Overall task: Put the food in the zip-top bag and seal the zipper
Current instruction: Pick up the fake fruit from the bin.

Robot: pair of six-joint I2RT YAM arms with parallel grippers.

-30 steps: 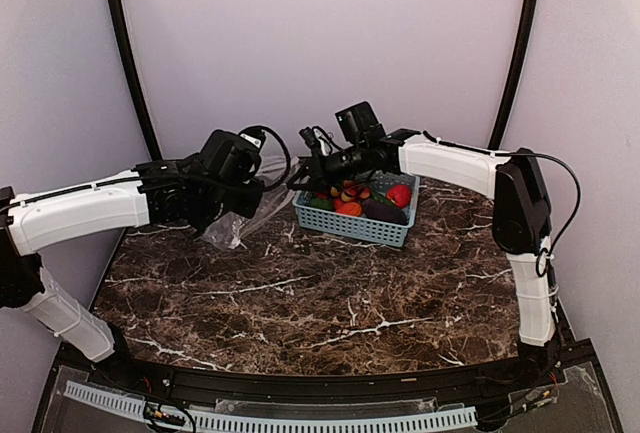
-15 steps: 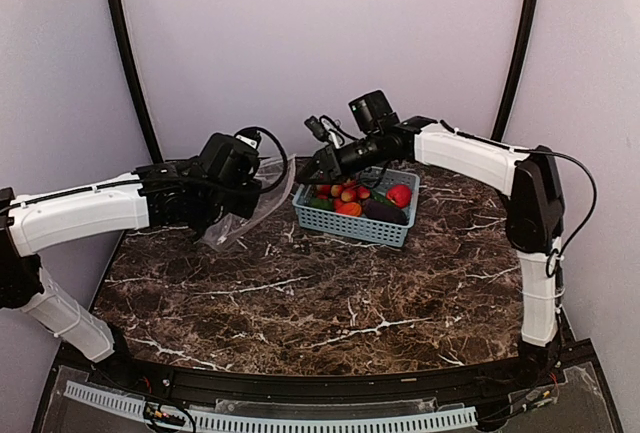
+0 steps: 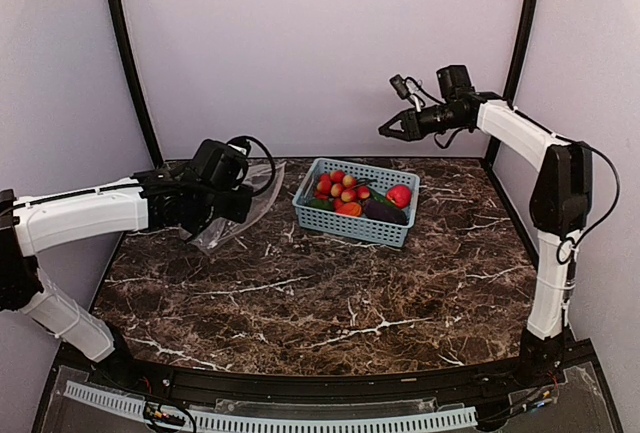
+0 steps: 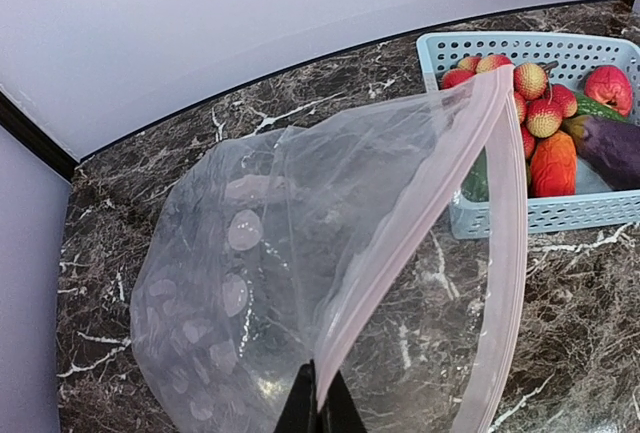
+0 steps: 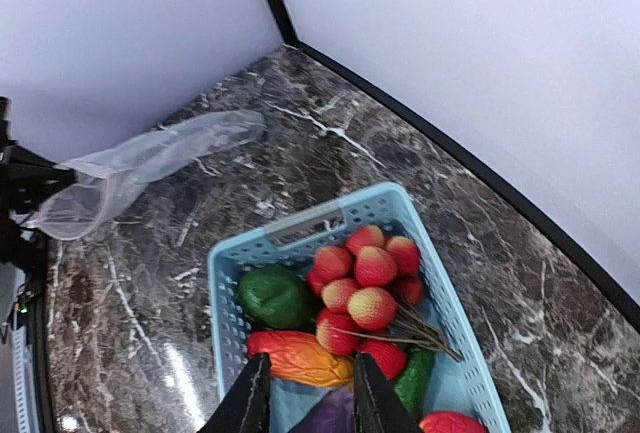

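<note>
Top external: swings right gripper up to upper right, parted and empty; keeps left gripper clamped on zip-top bag; leaves food unpacked.

The zip-top bag is thin, clear, glossy plastic film, wrinkled. The basket looks like matt moulded plastic. The bench is polished and marble-patterned. The eggplant is smooth.

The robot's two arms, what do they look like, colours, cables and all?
The left arm and the right arm both have smooth white tubular shells with black joints. Each ends in a black wrist block and a black two-finger tool: the left tool and the right tool. Thin black cables run along both. No markings are readable.
</note>
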